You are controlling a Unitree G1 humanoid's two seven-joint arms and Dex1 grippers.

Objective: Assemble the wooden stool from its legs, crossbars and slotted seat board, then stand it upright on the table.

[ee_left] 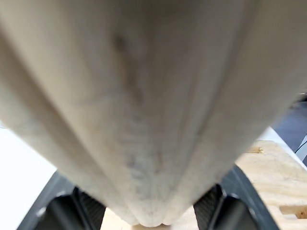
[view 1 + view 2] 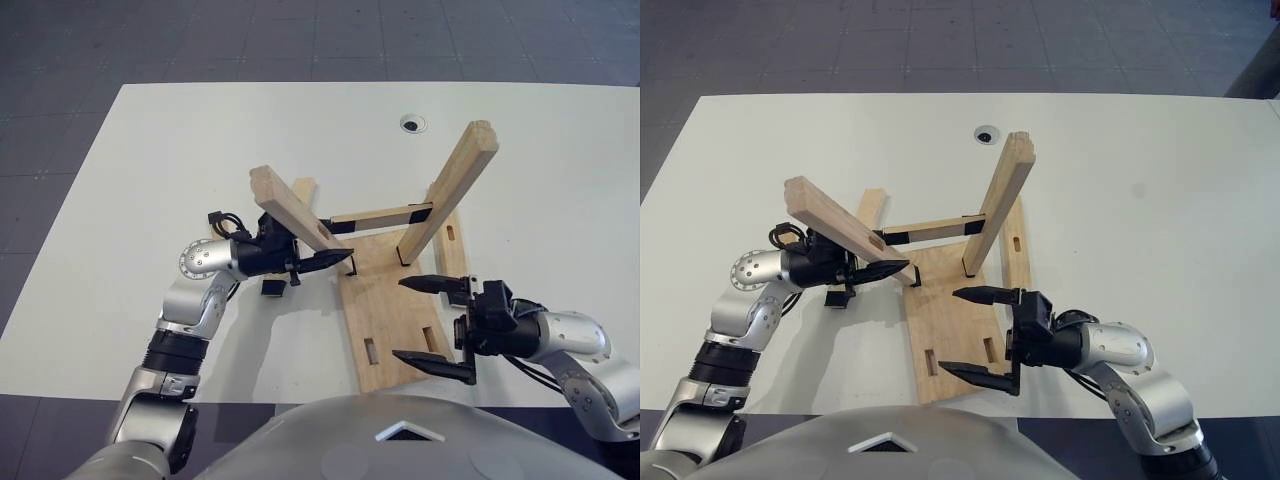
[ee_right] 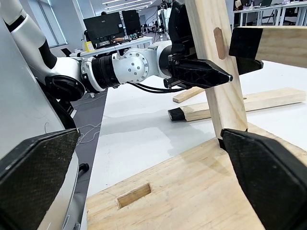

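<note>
Left gripper (image 2: 325, 261) is clamped on tilted leg (image 2: 290, 205) slotted into seat board (image 2: 380, 320). Right gripper (image 2: 398, 318) is held wide apart, nothing touched, over board near table's (image 2: 150, 200) front edge.

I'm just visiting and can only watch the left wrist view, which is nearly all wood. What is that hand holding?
Observer: That wood is a stool leg. It leans, and the left gripper is closed around it low down, near the seat board lying flat on the table.
Visitor: Is the leg joined to anything?
Observer: Only to the seat board. A crossbar with black ends is joined just to a second leg, which stands tilted in the board.
Visitor: And the other hand?
Observer: The right gripper is open and empty, over the board's near right edge.
</note>
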